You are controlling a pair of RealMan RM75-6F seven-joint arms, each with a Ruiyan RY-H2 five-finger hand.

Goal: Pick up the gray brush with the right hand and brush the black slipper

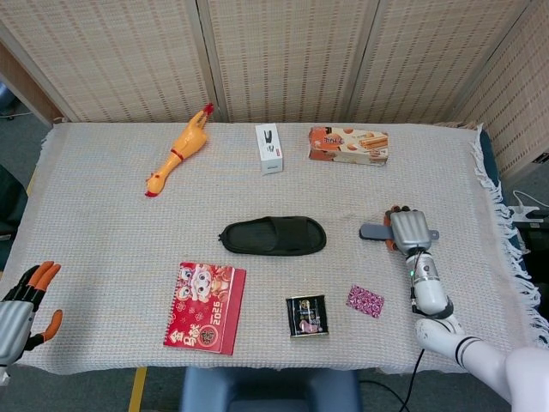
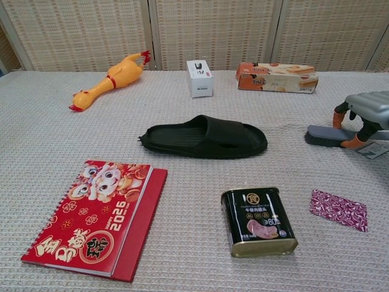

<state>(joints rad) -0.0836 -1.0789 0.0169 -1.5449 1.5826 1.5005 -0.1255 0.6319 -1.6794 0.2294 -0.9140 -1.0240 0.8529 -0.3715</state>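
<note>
Two hands up: your right hand sits over the gray brush w/ fingers curled down around it, brush on the cloth right of the black slipper, well apart. Left hand at the table's near-left corner, fingers spread, holding nothing. Red notebook and tin sit nearer you.

Right hand palm down, fingers curled; left hand spread.
</note>
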